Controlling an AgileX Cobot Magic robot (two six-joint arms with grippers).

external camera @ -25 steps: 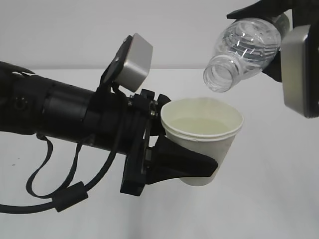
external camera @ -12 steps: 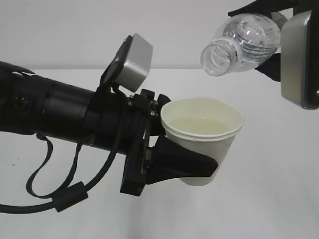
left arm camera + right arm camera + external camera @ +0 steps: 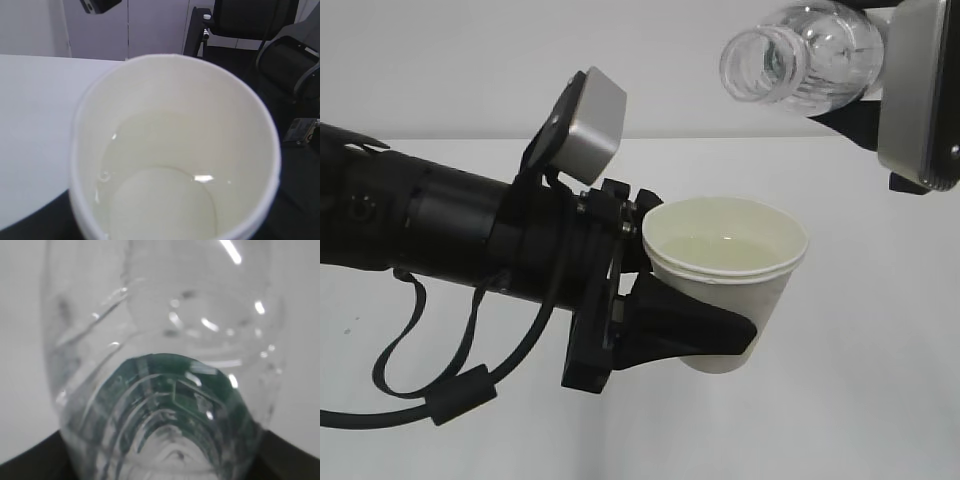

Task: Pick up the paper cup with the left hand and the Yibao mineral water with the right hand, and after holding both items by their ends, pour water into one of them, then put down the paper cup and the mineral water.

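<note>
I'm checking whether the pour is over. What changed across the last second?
The clear ribbed plastic bottle, held by the right gripper, rose and tipped back, its open mouth swinging up and away from above the cup. The white paper cup, holding water, stayed level in the left gripper; neither grip changed.

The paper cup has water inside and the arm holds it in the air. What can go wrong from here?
1. The paper cup hangs above the table in the left gripper; tilting it on the way down could spill the water.
2. The Yibao mineral water, uncapped and mouth sideways in the right gripper, might drip beside the cup.
3. Squeezing harder may crush the thin cup.
</note>
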